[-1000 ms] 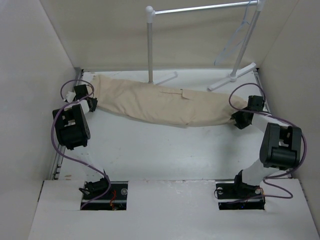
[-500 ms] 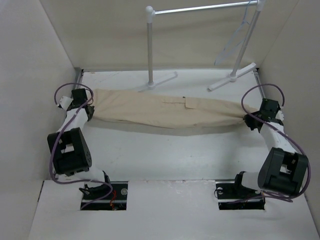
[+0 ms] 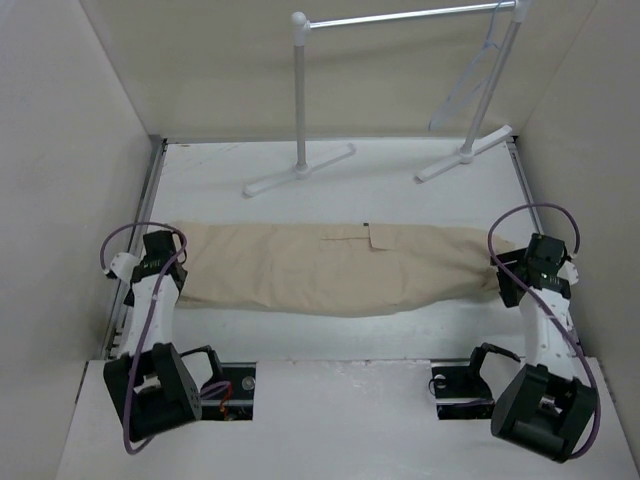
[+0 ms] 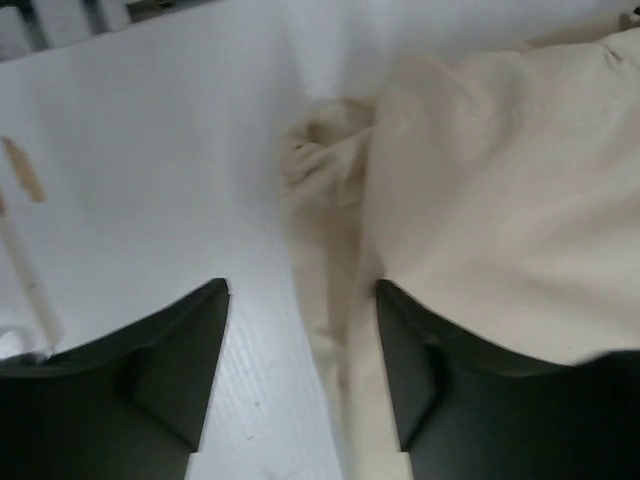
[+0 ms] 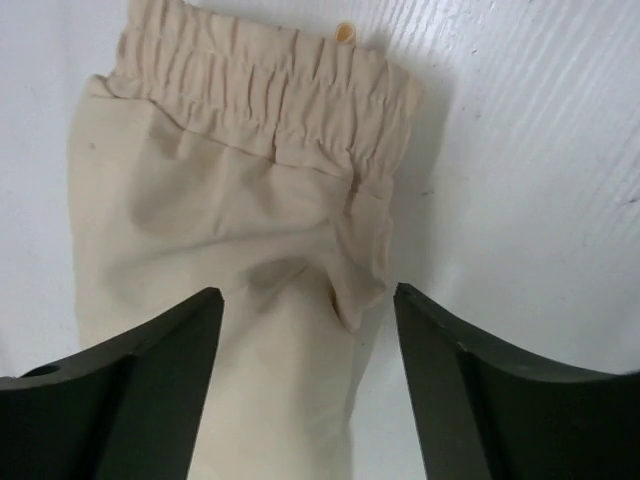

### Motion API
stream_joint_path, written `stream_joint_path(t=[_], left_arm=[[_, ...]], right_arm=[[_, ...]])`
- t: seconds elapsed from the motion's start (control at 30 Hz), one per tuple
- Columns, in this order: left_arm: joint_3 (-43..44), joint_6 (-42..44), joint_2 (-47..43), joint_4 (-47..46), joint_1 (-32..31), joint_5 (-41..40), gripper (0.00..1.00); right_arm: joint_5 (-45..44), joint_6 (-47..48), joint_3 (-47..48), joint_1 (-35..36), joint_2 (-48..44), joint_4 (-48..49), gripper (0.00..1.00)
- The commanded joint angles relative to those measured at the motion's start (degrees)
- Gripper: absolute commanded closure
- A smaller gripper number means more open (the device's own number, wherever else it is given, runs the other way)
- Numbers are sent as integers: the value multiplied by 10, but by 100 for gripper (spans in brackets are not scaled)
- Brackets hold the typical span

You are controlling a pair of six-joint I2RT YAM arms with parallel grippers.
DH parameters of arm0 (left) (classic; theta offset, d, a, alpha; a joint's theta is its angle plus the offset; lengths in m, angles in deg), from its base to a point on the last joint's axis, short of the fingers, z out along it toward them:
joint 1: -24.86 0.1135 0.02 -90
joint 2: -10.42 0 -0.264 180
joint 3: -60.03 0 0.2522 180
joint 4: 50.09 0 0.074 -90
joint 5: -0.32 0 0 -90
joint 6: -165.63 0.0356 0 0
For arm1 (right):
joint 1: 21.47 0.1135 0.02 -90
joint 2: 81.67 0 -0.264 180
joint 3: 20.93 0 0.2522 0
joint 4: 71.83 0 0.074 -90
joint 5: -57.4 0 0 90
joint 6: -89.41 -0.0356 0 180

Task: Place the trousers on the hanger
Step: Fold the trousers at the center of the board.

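The long, wrinkled beige cloth trousers [image 3: 330, 270] are laid flat across the white table [image 3: 400, 190] between the two arms. They are well apart from the thin pale wire hanger [image 3: 462, 88], which is hung at the far right of the white rack [image 3: 300, 90]. The left gripper [image 4: 300, 300] is held wide open over one bunched end, with nothing clamped. The right gripper [image 5: 305, 295] is likewise spread empty above the gathered elastic band. If only one layer is pinched, the cloth may be lifted unevenly or dropped. The lightly hung hanger may also be knocked off.
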Motion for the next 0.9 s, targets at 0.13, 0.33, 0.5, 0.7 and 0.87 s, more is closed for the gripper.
stream_joint_path(t=[0.13,0.33,0.5,0.7,0.87], left_arm=[[59,-22,-117,32,-112,4,27],[45,-53,-127,-42,-275,42,30],[23,-55,-119,-90,-360,56,30],[-7,-53,-124,-99,-370,70,30],[-6,-44,-136,-97,-354,83,31]], right_arm=[[-100,34,80,24,-71,-52,12],[-37,16,25,-21,-10,4,14],[17,12,17,-26,89,69,15],[31,-31,21,-20,173,111,19],[50,-55,30,-20,225,138,57]])
